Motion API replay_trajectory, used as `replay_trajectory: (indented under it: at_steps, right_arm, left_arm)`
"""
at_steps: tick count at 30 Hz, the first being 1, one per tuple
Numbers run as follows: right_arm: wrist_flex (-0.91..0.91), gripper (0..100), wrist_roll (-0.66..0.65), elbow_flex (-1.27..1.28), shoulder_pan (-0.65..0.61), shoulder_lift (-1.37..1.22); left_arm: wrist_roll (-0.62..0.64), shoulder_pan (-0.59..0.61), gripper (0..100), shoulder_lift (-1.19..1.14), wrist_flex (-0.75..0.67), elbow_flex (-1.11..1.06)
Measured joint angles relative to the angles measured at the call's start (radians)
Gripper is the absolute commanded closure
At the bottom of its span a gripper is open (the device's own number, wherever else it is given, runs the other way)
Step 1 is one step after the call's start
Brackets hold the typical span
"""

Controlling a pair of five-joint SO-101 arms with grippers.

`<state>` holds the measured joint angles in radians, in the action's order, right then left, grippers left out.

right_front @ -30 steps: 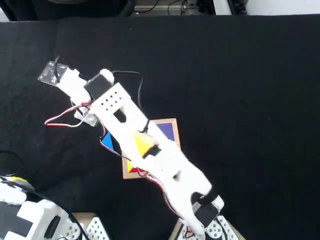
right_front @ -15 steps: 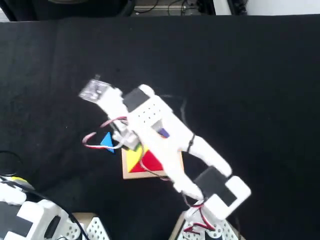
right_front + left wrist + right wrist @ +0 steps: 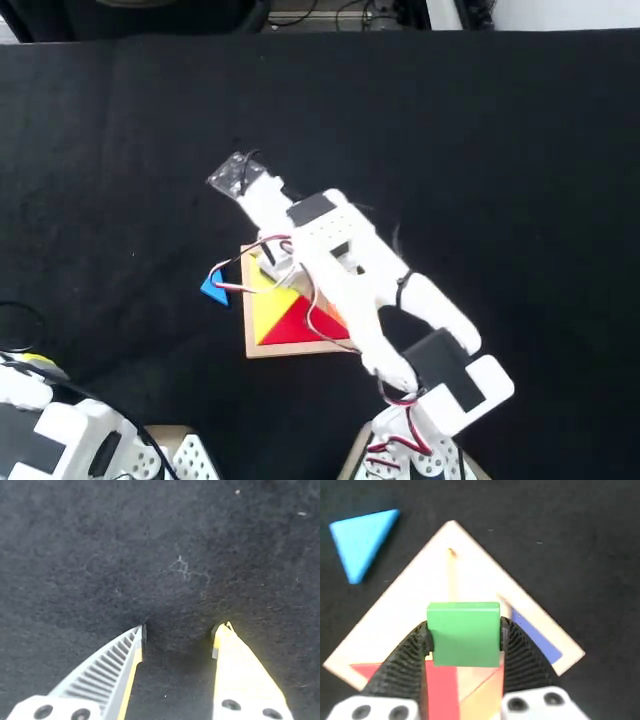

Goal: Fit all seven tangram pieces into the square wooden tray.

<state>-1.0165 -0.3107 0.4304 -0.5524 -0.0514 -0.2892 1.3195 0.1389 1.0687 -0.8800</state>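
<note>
Holding the green square in my right claw, fingers closed on two opposite sides of it, face flat and level, above the tray. Bare wood shows under and beyond the square, toward the tray corner nearest the blue triangle; that looks like the open slot. To do this well, I think I should turn the wrist until the square's sides run along the edges of the pieces already seated: a red piece and a bluish piece sit just beside my fingers. Then come straight down, keep it flat, and let go only once it rests on the wood, or a corner will likely ride up on a neighbour or the rim. From the high view the tray holds the red piece and a yellow piece. The blue triangle lies outside on the cloth, near the tray's side, apart from my claw. My left claw hangs over bare black cloth, fingers spread, holding nothing.
</note>
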Motion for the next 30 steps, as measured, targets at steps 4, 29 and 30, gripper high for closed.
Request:
replay_trajectory:
  at_steps: [4,29,30]
  right_arm:
    - [0.011,98.7,0.0,0.0,0.06,-0.002]
    - [0.031,97.7,0.057,-0.008,0.021,-0.106]
    - [0.031,95.9,0.057,-0.008,0.021,-0.107]
  left_arm:
    - [0.0,0.0,77,0.0,0.0,0.0]
    - [0.0,0.0,77,0.0,0.0,0.0]
    - [0.0,0.0,77,0.0,0.0,0.0]
